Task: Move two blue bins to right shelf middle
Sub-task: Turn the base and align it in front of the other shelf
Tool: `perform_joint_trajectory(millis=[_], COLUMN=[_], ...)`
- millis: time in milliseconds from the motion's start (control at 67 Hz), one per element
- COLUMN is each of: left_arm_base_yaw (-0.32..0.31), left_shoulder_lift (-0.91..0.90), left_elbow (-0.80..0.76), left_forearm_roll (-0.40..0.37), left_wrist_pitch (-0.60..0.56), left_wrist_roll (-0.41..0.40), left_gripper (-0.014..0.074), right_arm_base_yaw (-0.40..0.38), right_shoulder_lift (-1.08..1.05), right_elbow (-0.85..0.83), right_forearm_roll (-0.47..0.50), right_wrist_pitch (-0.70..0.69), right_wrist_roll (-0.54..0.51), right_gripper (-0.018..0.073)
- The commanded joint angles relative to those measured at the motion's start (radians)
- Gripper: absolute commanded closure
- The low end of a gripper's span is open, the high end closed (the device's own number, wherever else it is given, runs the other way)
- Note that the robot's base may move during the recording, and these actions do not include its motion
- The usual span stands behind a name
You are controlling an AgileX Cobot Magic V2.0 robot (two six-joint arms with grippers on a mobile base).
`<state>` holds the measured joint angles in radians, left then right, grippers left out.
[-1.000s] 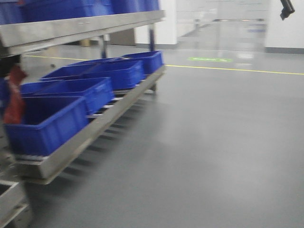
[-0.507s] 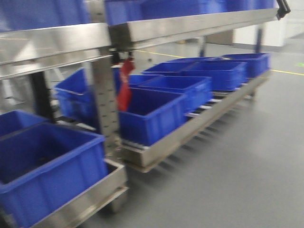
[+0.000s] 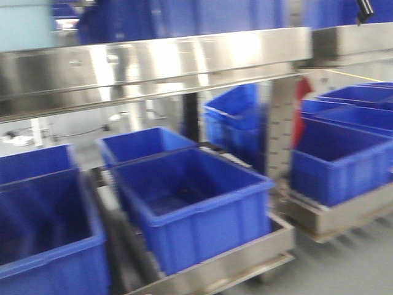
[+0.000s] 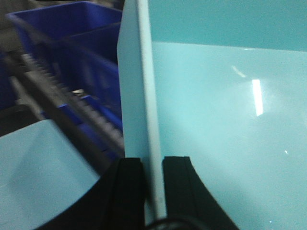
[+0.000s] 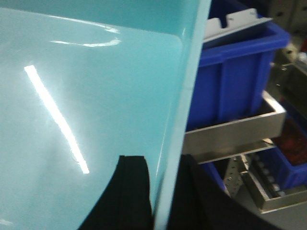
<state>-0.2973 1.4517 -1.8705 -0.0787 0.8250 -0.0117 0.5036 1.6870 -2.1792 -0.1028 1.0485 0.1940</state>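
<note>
Gleaming steel shelf [image 3: 153,61] carries dark bins [image 3: 196,209]; fingers [image 4: 129,191] clamp pale bin [image 4: 216,120].

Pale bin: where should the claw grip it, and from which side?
Grip the pale bin by its thin side wall, probably coming from above so the claw straddles it. The wall is flat and slim, so it fits in the jaws, as the left claw and right claw show.
</note>
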Motion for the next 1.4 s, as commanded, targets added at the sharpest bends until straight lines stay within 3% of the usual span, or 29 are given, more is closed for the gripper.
perform_joint_trajectory(millis=[0, 1388], left_arm_base_yaw=[-0.006, -0.006], left_shoulder_lift=[-0.021, -0.021], left_elbow=[-0.015, -0.015], left_forearm_roll=[-0.041, -0.041], left_wrist_pitch=[-0.059, -0.059], left_wrist_roll=[0.0, 0.0], left_gripper=[0.0707, 0.0707], right_arm_base_yaw=[-0.003, -0.003], right_shoulder_lift=[-0.011, -0.011], right_elbow=[-0.008, -0.008], right_forearm_roll=[-0.009, -0.009], right_wrist_pitch=[-0.04, -0.04], right_wrist_roll=[-0.022, -0.022], right_gripper=[0.0711, 0.0711])
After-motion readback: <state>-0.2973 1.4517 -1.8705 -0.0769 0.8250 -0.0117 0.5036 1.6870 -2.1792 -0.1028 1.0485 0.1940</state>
